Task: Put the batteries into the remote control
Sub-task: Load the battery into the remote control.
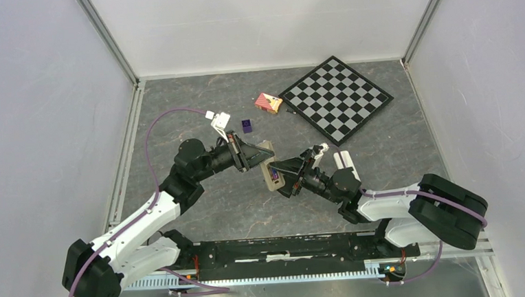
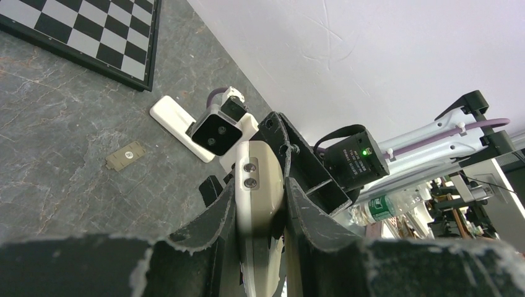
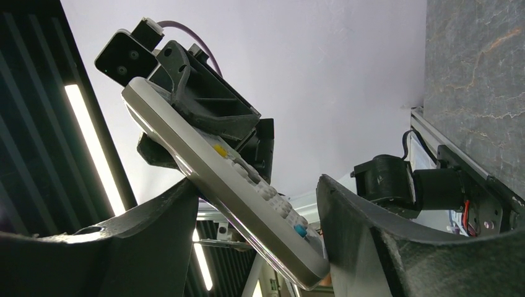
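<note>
The remote control (image 1: pixel 272 175) is held in the air between the two arms, its tan back up, with a purple-blue battery (image 1: pixel 273 169) showing in the bay. My left gripper (image 1: pixel 266 158) is shut on one end of it; in the left wrist view the tan shell (image 2: pixel 260 179) is pinched between both fingers. My right gripper (image 1: pixel 283 177) is open and straddles the other end. In the right wrist view the remote (image 3: pixel 229 170) crosses slantwise between the spread fingers, buttons toward the right finger (image 3: pixel 359 235), its lower corner against that finger.
A white remote (image 1: pixel 344 161) lies on the table right of the grippers, and a small tan cover plate (image 2: pixel 125 155) lies near it. A chessboard (image 1: pixel 336 97), a red-orange box (image 1: pixel 269 102) and a small purple block (image 1: pixel 247 127) sit at the back.
</note>
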Controlling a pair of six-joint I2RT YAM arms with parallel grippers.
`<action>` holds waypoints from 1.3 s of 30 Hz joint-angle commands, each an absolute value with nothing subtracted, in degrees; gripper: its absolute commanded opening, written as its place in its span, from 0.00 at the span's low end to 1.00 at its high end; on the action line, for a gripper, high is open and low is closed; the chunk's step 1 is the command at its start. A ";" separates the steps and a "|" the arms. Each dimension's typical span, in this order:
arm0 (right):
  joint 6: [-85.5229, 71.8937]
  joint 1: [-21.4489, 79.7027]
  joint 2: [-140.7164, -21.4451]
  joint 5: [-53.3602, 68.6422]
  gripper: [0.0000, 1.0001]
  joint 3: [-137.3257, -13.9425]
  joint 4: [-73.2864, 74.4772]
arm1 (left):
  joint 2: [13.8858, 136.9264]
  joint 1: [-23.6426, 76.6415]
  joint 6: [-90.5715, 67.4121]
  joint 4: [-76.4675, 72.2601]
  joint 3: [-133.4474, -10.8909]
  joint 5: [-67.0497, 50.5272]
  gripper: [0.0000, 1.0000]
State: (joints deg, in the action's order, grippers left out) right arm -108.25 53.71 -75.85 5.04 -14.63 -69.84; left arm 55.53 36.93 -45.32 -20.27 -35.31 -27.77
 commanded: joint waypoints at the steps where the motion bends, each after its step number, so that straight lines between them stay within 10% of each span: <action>1: -111.01 53.17 -75.53 4.17 0.68 -15.25 -78.13 | 56.09 37.09 -42.29 -18.49 -36.59 -30.79 0.02; 20: -112.15 52.97 -75.69 2.99 0.63 -12.33 -80.16 | 55.75 37.09 -42.54 -9.42 -40.17 -27.19 0.02; 26: -108.08 53.00 -74.66 2.13 0.98 -12.37 -80.45 | 56.73 37.09 -42.06 -6.71 -41.31 -26.08 0.02; 39: -94.48 51.54 -72.82 4.46 0.96 -14.58 -68.62 | 59.65 37.10 -40.37 -1.46 -44.54 -26.02 0.02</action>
